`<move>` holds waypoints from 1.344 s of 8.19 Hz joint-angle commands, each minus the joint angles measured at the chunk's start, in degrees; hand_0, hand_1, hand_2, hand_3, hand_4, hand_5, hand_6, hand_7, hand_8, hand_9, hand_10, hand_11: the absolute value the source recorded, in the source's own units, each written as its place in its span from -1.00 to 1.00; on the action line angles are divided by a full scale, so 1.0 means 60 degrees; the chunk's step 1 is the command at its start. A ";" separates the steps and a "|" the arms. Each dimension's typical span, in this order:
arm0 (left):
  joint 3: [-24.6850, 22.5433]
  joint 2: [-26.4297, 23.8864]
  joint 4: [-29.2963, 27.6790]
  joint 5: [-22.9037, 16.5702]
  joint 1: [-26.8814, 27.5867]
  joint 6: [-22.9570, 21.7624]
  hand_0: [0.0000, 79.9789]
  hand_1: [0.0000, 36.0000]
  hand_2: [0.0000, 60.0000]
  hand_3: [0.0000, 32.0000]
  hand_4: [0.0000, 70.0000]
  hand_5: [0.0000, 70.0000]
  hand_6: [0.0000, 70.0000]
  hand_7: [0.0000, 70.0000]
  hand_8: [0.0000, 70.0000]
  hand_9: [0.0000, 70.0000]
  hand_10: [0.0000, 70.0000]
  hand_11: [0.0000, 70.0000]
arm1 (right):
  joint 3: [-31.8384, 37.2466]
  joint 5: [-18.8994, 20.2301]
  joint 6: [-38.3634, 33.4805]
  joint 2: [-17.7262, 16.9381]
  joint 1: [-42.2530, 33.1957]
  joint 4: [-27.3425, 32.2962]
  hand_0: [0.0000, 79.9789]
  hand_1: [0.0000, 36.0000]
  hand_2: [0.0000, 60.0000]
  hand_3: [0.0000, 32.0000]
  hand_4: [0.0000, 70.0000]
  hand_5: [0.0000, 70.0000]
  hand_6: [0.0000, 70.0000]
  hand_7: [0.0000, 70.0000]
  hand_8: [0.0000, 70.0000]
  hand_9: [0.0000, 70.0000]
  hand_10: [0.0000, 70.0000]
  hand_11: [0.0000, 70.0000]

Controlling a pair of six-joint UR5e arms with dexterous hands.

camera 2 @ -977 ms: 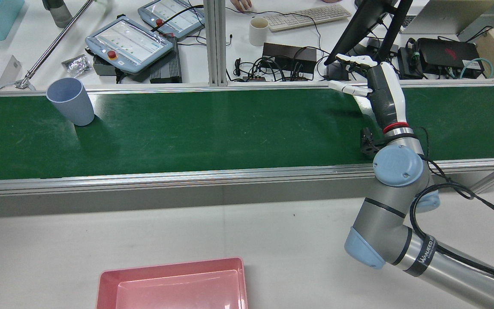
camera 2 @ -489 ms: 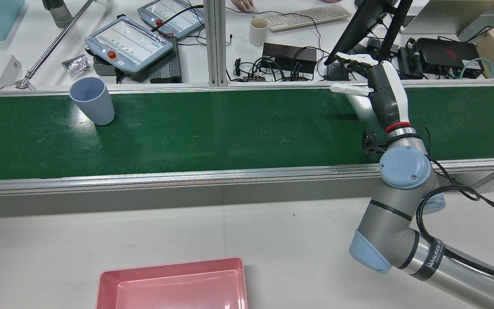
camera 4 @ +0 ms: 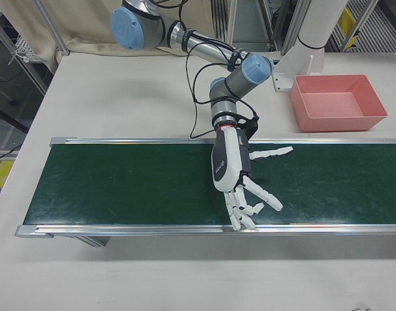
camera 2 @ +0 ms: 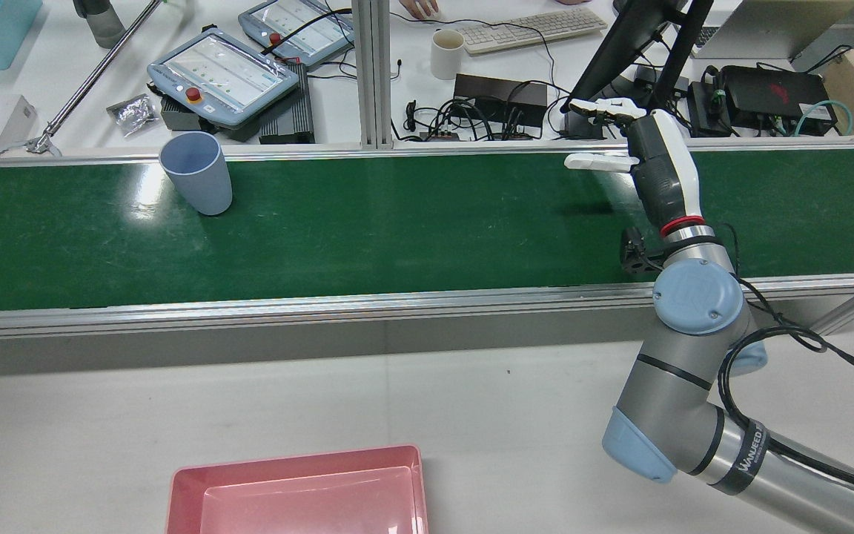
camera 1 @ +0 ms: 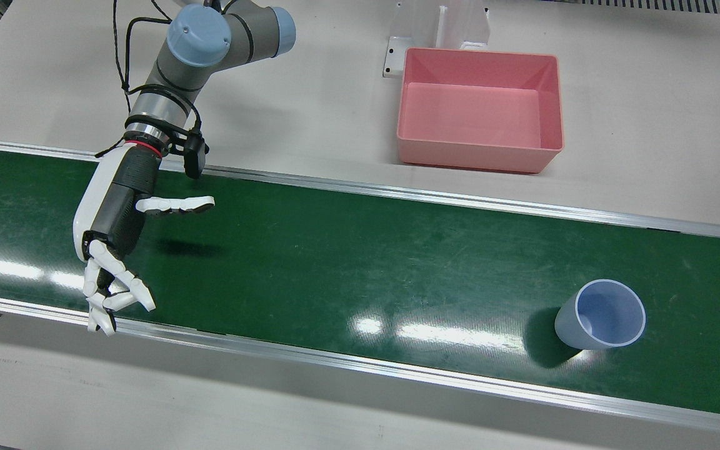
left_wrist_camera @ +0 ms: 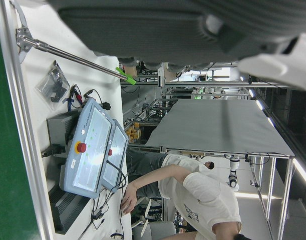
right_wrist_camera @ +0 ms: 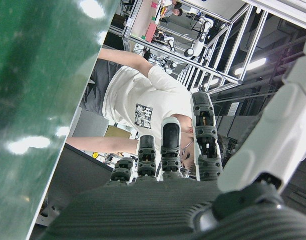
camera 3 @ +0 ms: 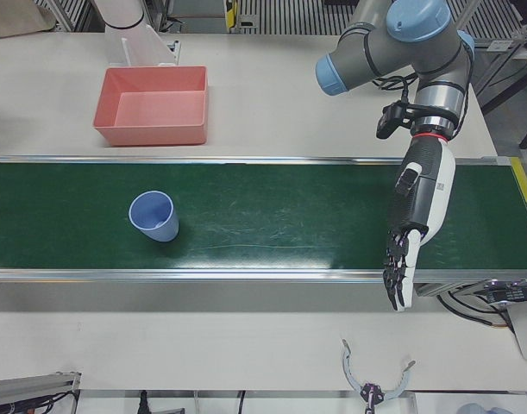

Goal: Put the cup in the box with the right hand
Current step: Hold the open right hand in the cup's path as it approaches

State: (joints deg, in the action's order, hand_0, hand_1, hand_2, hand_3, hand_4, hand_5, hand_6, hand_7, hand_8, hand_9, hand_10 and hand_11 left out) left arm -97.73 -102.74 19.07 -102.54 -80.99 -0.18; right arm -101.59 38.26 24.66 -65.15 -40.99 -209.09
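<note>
- Pale blue plastic cup (camera 2: 197,174): standing upright with its mouth up, about midway across the width of the green conveyor belt (camera 2: 397,237) and on the left of the rear view. Nothing touches it.
- Pink rectangular plastic box (camera 2: 297,458): on the white table, on the near side of the belt. It is empty as far as you can see, but the rear view cuts off its near part.
- White-and-grey right hand (camera 2: 649,159): over the belt's right stretch, well apart from the cup. Its fingers are spread wide and it holds nothing.
- Step in hand: the approach, with the grasp not yet begun.
- Next move: you likely need to bring cup and palm together, then wrap the fingers around the cup's wall.
- Left hand (left_wrist_camera: 158,30): only a blurred part of it shows along the top of its own camera's view; it is open and idle.
</note>
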 commanded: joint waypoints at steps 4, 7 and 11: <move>0.0000 0.0000 0.0000 -0.0005 0.0007 0.0000 -1.00 -1.00 -1.00 -1.00 -1.00 -1.00 -1.00 -1.00 -1.00 -1.00 -1.00 -1.00 | 0.0175 -0.0048 0.0051 -0.0010 0.0312 0.0000 0.13 -0.83 -1.00 -1.00 -0.05 -0.94 -0.61 0.81 -0.74 -0.31 -0.81 -0.72; 0.0000 0.0000 0.0000 -0.0005 0.0007 0.0000 -1.00 -1.00 -1.00 -1.00 -1.00 -1.00 -1.00 -1.00 -1.00 -1.00 -1.00 -1.00 | 0.0350 -0.0063 0.0036 -0.0010 0.0328 0.0014 0.14 -0.86 -1.00 -1.00 -0.06 -0.94 -0.61 0.80 -0.74 -0.31 -0.80 -0.71; 0.0000 0.0000 0.0000 -0.0005 0.0007 0.0000 -1.00 -1.00 -1.00 -1.00 -1.00 -1.00 -1.00 -1.00 -1.00 -1.00 -1.00 -1.00 | 0.0642 -0.0063 0.0036 0.0004 0.0226 0.0029 0.14 -0.88 -1.00 -1.00 0.05 -0.95 -0.60 0.87 -0.73 -0.30 -0.80 -0.70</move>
State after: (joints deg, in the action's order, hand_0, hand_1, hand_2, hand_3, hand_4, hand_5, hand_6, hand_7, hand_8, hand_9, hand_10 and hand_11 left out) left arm -97.73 -102.75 19.07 -102.57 -80.95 -0.18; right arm -99.15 37.78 24.86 -65.17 -39.09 -208.96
